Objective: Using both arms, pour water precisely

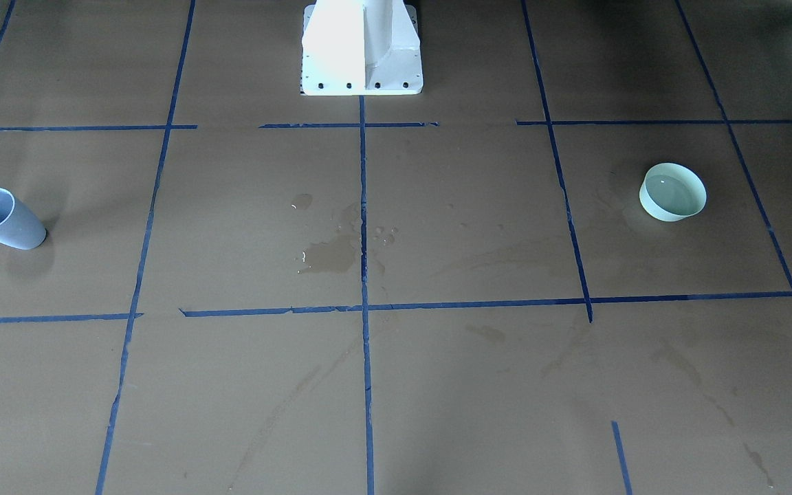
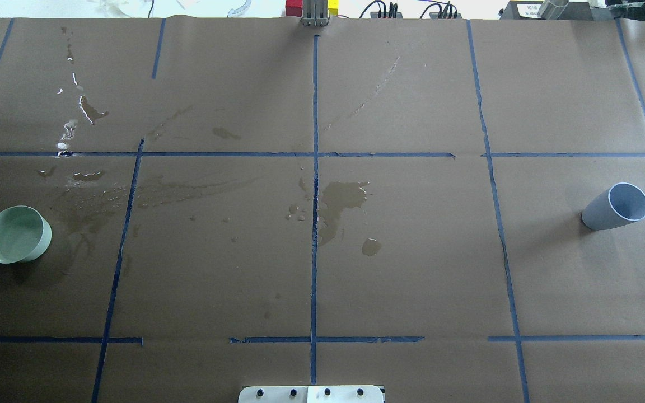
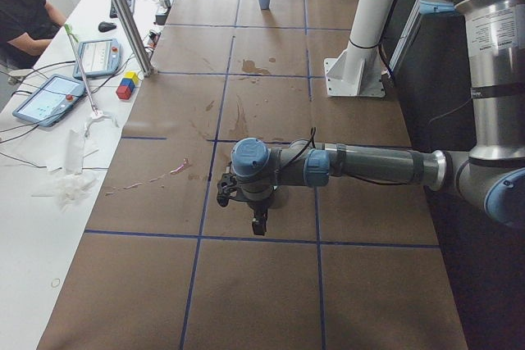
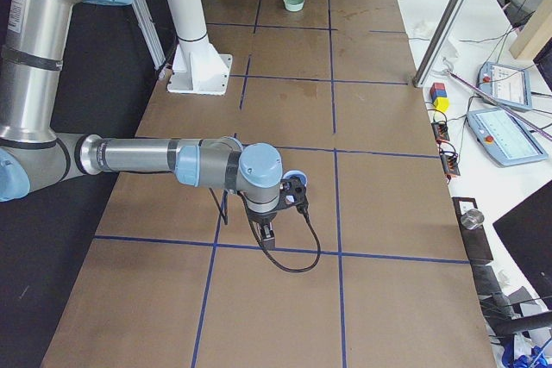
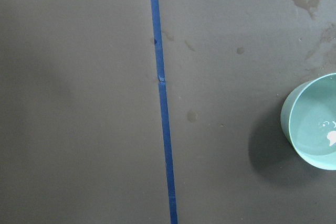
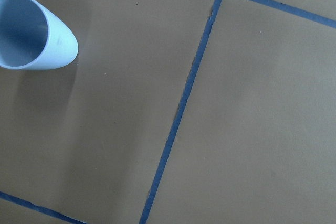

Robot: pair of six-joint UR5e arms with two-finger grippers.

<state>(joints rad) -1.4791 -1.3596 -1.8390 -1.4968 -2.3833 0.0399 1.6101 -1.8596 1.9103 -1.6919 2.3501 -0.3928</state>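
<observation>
water (image 1: 674, 191) in grn bowl (image 1: 664, 213) | blue cup (image 1: 16, 225) upright, well apart

Table inventory.
You see one pale green bowl (image 1: 667, 210), one grey-blue cup (image 2: 602, 215), and two robot arms (image 3: 369, 165) (image 4: 147, 159).

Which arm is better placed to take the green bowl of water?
The left arm: the green bowl stands on its side of the table and shows in its wrist view.
</observation>
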